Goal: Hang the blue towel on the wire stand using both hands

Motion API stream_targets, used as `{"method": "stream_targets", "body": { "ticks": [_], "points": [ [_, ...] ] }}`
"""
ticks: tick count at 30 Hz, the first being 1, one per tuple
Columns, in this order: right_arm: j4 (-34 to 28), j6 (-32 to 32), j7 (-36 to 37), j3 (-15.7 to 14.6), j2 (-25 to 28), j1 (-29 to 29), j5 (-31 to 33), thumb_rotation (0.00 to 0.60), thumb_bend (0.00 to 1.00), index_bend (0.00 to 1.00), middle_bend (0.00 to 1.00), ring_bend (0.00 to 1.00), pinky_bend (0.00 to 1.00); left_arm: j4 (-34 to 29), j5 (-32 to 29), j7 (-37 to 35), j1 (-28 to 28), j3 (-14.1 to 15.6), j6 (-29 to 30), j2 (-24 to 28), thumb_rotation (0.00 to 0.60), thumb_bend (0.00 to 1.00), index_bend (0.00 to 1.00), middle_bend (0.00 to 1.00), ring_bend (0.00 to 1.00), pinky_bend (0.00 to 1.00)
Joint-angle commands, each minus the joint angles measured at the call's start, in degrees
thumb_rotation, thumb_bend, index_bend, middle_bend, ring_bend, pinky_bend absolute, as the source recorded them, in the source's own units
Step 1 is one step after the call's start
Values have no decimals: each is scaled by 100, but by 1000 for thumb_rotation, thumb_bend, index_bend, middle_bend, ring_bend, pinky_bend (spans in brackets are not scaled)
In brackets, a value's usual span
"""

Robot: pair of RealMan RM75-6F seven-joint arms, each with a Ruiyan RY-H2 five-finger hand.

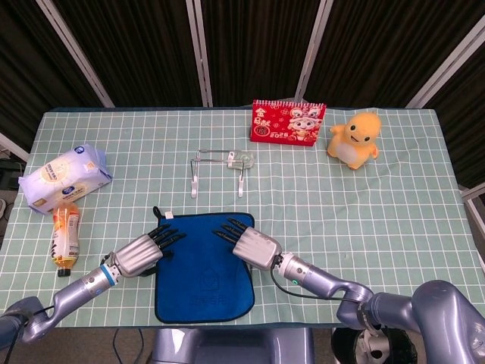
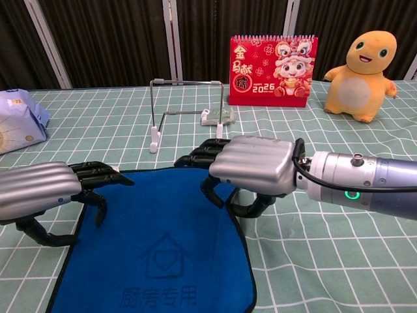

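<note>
The blue towel [image 1: 203, 265] lies flat on the near part of the worktop [image 1: 364, 189], its near edge at the worktop's front rim. Nothing is hung yet: the wire stand [image 1: 218, 168] stands bare, further back and well apart from the towel. The left hand [image 1: 145, 252] hovers at the towel's far left corner and the right hand [image 1: 250, 243] at its far right corner, the left open and empty, the right pinching the towel's edge between thumb and fingers. Whether any fingertip of the left hand touches the cloth cannot be told. By my reading, the job is at its start: the left corner remains to be gripped, then the towel lifted, carried back and draped over the stand's top wire.
</note>
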Motion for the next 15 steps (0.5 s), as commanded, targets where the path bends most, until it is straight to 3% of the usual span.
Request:
{"method": "stream_targets", "body": {
  "ticks": [1,15],
  "points": [
    [12,0,-7,2,-12,-5,10,600,544,647,0,0,0,22,-25,-11,-10,51,35,-11,600,324,452,0,0,0],
    [-2,67,10,-36,-33,-32,-32,600,544,647,0,0,0,164,-154,-99,-5,239,79,-99,600,323,429,0,0,0]
  ]
}}
